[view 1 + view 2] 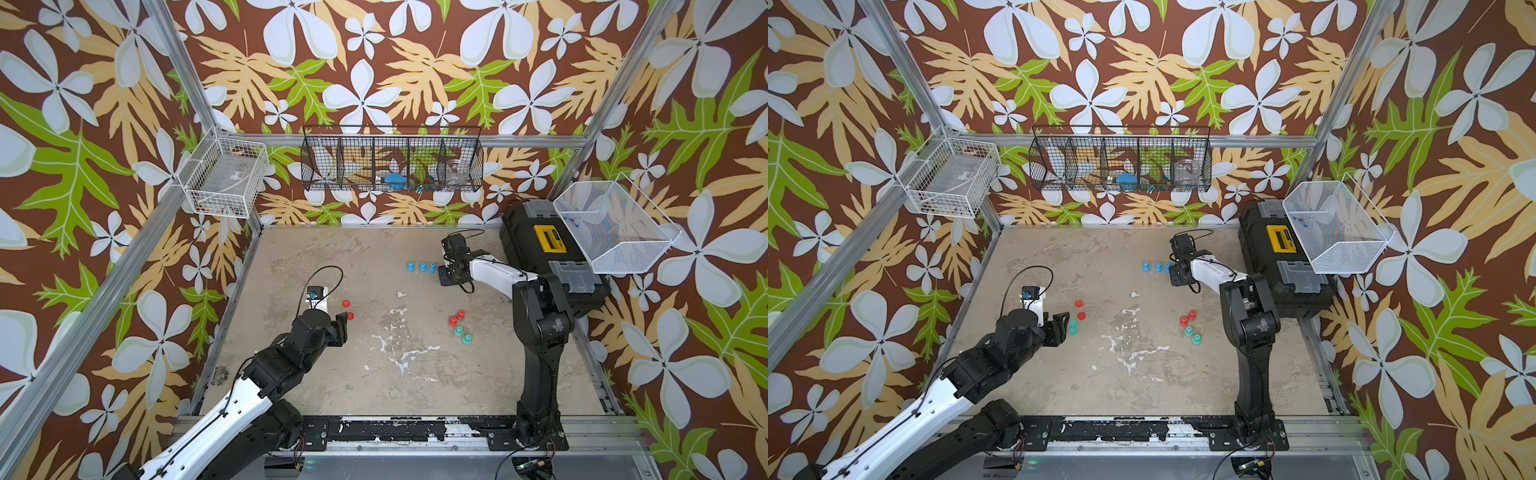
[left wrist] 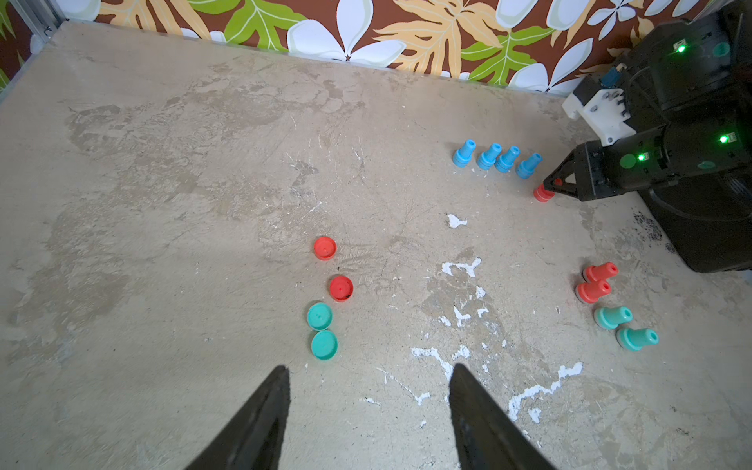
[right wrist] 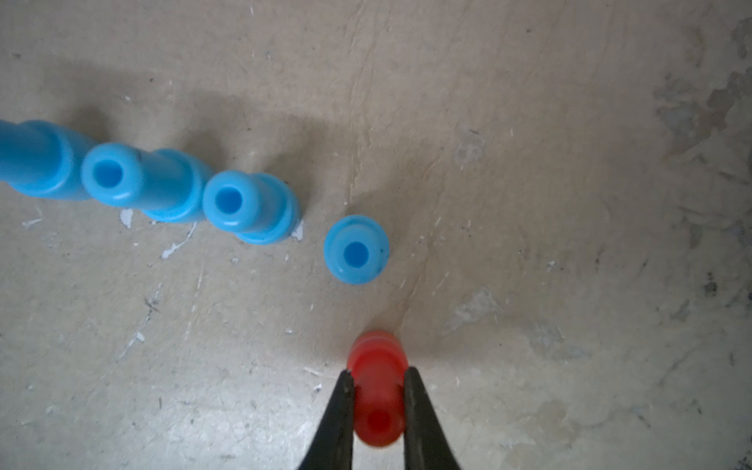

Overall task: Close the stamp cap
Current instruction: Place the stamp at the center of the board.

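Here, the red stamp [image 3: 378, 390] is showing as a small plastic peg with a flared base and a hollow top, standing upright just beside the last of a row of blue stamps [image 3: 252, 205]. It is sitting on a scuffed beige tabletop [image 3: 569, 162] walled in by floral wallpaper [image 1: 374, 62]. The right gripper [image 3: 378, 371] is clamping its neck, while the left gripper [image 2: 370, 367] is hovering with its jaws apart near two loose red caps [image 2: 341, 287], well apart from the stamp.

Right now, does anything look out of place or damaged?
The red stamp clamped in the right gripper is beside the blue stamps, apart from the other red stamps. The tabletop coating is chipped white in spots.
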Action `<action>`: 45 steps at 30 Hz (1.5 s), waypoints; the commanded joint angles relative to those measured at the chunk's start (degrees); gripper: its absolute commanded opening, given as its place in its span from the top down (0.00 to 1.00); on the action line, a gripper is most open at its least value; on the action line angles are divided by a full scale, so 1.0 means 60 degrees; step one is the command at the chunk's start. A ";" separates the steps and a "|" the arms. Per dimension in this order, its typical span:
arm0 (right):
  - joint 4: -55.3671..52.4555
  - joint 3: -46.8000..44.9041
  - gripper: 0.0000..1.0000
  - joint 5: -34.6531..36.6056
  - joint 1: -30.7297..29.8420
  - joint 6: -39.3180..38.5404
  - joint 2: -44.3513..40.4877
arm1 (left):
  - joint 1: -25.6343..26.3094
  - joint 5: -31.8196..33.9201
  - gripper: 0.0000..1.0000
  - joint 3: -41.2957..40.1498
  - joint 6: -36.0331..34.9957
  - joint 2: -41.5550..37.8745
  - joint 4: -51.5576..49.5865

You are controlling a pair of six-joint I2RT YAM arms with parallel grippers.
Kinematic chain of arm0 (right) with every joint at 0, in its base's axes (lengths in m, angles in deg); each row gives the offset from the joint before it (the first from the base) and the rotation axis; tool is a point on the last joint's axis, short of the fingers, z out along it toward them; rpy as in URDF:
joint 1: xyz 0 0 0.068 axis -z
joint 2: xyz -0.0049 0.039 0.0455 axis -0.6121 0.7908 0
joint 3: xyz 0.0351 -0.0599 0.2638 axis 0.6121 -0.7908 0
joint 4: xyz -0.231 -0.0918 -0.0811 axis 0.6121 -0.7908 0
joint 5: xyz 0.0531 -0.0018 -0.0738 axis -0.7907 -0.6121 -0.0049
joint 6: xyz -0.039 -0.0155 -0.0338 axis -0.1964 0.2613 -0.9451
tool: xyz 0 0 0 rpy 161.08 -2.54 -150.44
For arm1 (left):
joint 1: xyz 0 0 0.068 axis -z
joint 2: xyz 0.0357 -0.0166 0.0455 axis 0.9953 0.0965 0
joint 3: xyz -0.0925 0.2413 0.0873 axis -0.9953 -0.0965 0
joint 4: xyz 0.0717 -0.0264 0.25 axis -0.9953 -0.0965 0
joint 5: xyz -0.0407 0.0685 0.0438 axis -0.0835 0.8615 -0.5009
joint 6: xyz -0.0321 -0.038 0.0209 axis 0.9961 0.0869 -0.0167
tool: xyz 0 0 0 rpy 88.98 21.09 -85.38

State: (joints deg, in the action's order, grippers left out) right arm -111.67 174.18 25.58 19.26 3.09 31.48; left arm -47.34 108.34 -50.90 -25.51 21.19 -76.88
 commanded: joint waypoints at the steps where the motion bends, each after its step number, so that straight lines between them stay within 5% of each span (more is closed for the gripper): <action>1: -0.0420 0.0241 0.90 0.0102 0.0004 -0.0034 0.0264 | -0.0021 0.0063 0.36 -0.0002 -0.0010 0.0007 -0.0028; 22: -0.0585 0.0396 0.88 0.0100 0.0180 0.0049 0.0286 | -0.0058 0.0056 0.36 -0.0003 0.0017 0.0053 -0.0039; 38: -0.0645 -0.0136 0.51 -0.0128 0.0161 0.0063 -0.0896 | -0.0071 -0.0320 0.35 0.0169 0.0456 0.0555 -0.0110; 45: -0.0619 -0.1289 0.48 -0.0001 -0.0297 0.0186 -0.2789 | -0.0249 -0.0942 0.35 0.0536 0.1125 0.1748 0.0368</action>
State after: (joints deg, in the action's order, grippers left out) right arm -115.26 168.45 25.06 18.50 3.31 18.13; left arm -48.06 105.34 -48.36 -21.08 29.61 -76.70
